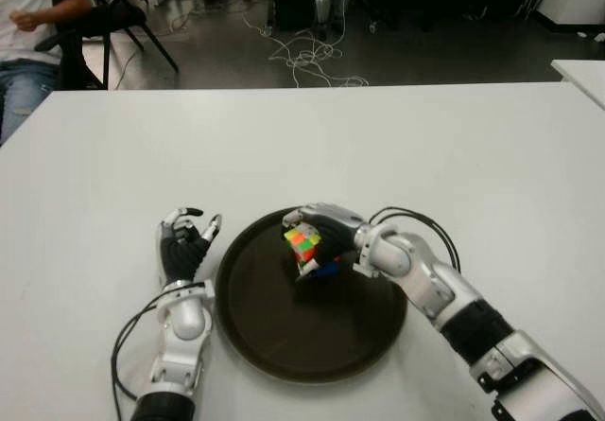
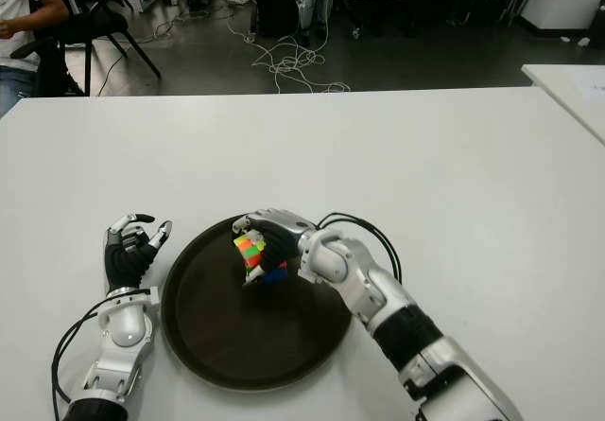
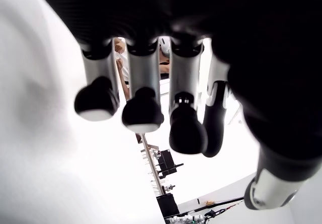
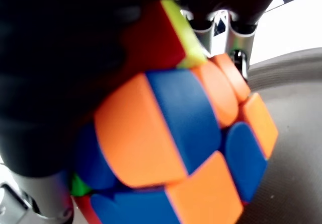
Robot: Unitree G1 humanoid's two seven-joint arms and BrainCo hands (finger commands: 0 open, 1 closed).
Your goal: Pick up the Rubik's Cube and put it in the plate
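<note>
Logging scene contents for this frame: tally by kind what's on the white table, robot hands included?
Rubik's Cube: 1, gripped in the right hand over the plate
Plate: 1, dark and round
Robot hands: 2, the right hand shut on the cube, the left hand holding nothing, left of the plate
Total: 4

Multicoloured Rubik's Cube (image 1: 303,244), dark brown plate (image 1: 274,341)

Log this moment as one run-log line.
right robot hand: shut on Rubik's Cube, over plate | left robot hand: open, left of plate
</note>
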